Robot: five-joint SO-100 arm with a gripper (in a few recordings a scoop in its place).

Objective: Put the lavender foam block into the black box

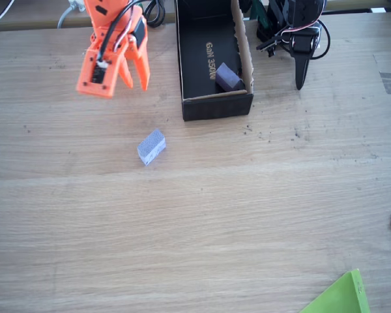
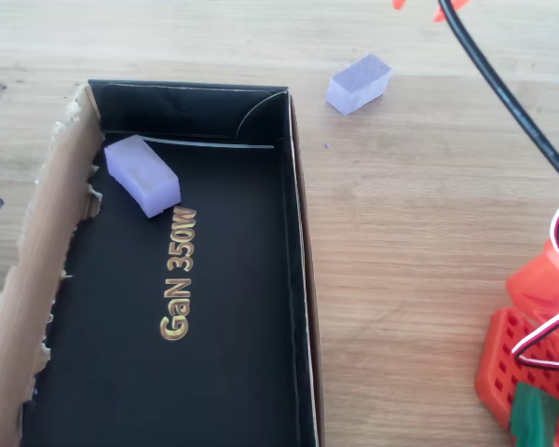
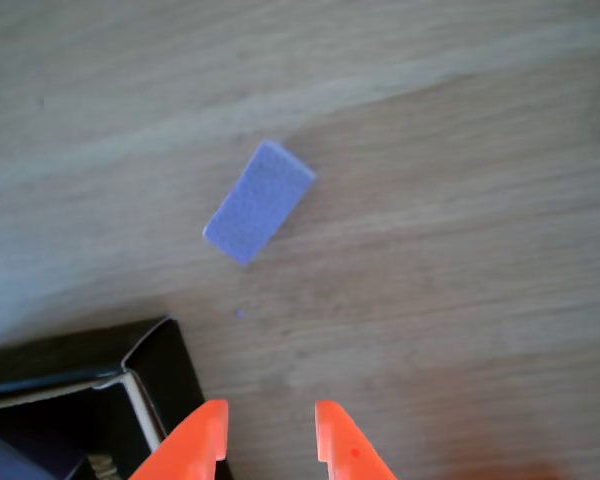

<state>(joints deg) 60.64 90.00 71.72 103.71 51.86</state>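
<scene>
The lavender foam block point(image 1: 151, 146) lies alone on the wooden table, above and to the right of the black box point(image 1: 216, 107) in the fixed view. In the overhead view the block point(image 2: 359, 83) lies just outside the box's point(image 2: 299, 242) lower left corner. My orange gripper point(image 1: 120, 83) hangs above the table behind and to the left of the block, open with nothing in it. From the wrist, the block point(image 3: 259, 201) lies slanted ahead of my gripper point(image 3: 270, 440), and the box corner point(image 3: 152, 365) is at lower left.
A darker grey-purple block point(image 2: 142, 174) lies inside the box against its brown cardboard wall point(image 2: 37, 270). A green sheet point(image 1: 342, 297) pokes in at the front right table edge. The arm's orange base point(image 2: 531, 372) stands right of the box.
</scene>
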